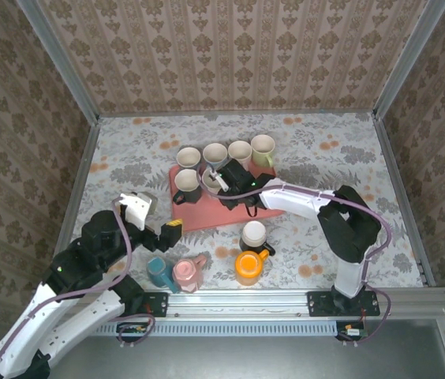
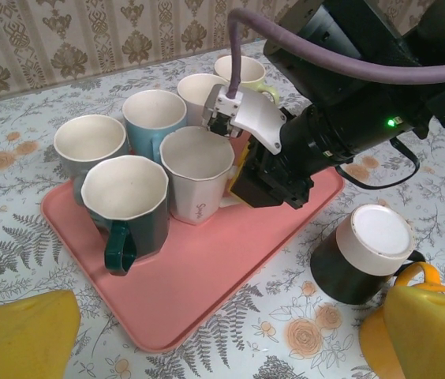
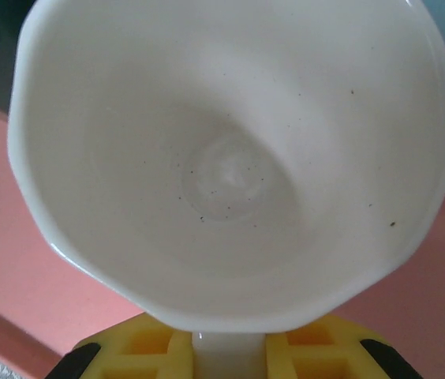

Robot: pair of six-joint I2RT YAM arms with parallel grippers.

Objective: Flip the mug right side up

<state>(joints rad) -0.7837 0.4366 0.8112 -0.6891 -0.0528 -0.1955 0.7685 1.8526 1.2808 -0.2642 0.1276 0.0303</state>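
Note:
A white faceted mug (image 2: 196, 170) stands mouth up on the pink tray (image 2: 207, 268), and its pale inside (image 3: 230, 158) faces the right wrist camera. My right gripper (image 1: 222, 183) is shut on this mug's handle (image 3: 230, 357), with a yellow finger (image 3: 151, 351) on each side. A dark mug with a white base (image 2: 364, 253) stands upside down on the table just off the tray's front edge. My left gripper (image 2: 222, 355) hovers open over the table near the tray's front corner, holding nothing.
Several upright mugs crowd the tray's far side, among them a dark green one (image 2: 124, 205) and a blue one (image 2: 153, 118). An orange mug (image 1: 248, 267), a pink mug (image 1: 187, 274) and a teal mug (image 1: 158, 271) sit near the front edge.

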